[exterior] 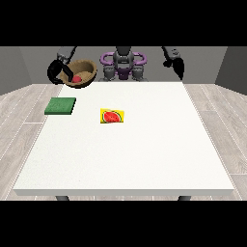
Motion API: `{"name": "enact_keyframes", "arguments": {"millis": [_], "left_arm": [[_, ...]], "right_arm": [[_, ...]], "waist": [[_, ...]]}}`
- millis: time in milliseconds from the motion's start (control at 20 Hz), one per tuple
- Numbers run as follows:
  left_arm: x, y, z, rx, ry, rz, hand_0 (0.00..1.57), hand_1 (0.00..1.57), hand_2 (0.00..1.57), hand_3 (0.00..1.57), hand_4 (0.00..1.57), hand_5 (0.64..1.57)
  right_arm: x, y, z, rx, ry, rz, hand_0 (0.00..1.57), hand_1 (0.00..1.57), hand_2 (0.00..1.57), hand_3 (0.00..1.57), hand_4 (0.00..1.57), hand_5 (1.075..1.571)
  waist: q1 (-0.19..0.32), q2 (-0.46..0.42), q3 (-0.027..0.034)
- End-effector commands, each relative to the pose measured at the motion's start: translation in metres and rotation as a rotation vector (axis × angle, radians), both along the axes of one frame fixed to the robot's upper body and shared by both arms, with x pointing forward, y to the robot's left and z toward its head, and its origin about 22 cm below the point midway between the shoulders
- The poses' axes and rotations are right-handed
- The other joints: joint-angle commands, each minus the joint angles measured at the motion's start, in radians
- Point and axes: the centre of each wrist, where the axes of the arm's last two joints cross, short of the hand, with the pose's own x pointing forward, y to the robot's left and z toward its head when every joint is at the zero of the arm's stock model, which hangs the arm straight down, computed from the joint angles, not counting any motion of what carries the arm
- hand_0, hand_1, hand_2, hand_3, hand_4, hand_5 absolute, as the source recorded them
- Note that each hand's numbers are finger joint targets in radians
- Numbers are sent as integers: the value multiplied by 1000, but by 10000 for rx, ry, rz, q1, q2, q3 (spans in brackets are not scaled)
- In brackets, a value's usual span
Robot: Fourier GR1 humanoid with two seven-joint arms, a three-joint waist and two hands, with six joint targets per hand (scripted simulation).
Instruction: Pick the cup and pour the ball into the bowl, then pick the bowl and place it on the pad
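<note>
Table [144, 159]: white, being flanked by grey plank floor.
Bowl [83, 72]: being held aloft beyond the table's far corner, red ball [76, 78] inside.
Hand at the view's left [57, 71]: being curled round the bowl's rim.
Pad [61, 106]: green, lying on the table, nearer the camera than the bowl.
Hand at the view's right [177, 65]: being held well apart from the bowl, finger state cannot be told.

The table [144, 144] is plain white, on dark grey legs. At far left a brown bowl [83, 72], paler tan along its rim and darker inside, shows a red ball [76, 78] within. The hand at the view's left [57, 72] is black, as is the hand at the view's right [177, 65]. Left on the table lies a dark green pad [61, 105], unpatterned. Nearer the middle is a yellow card [112, 116] printed with a red watermelon slice, green-rinded, with dark seeds. The robot's torso [123, 65] is grey with purple bands. The floor [19, 116] is pale grey wood planks; the walls are grey.
</note>
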Motion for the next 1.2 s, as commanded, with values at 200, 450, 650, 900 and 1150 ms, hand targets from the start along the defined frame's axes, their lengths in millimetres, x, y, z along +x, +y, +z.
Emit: {"name": "enact_keyframes", "arguments": {"millis": [200,450,650,900,1150], "left_arm": [[10,21,28,-167,-1271,-647,0,0,0,0,1217,1481],[16,110,106,-310,-2253,111,0,0,0,0,1319,1562],[-14,175,113,-360,-2981,321,0,0,0,0,1280,1571],[-24,214,134,-596,-3857,1039,0,0,0,0,1213,1565],[-22,210,128,-457,-3746,833,0,0,0,0,1189,1558]], "right_arm": [[3,-63,49,-271,-1259,-780,1571,1571,1571,217,878,1570],[-22,-108,50,-321,-1746,-1419,1571,1571,1571,0,884,1571],[-26,-99,36,-482,-2148,-1503,1571,1571,1571,0,820,1570],[-24,-116,57,-270,-3198,-1332,1571,1571,1571,0,763,1567],[-17,-133,84,-363,-3268,-2854,1571,1571,1571,709,0,1560]], "waist": [[692,1397,11],[1047,1699,17],[1171,2222,0],[779,3047,8],[943,3149,6]]}}
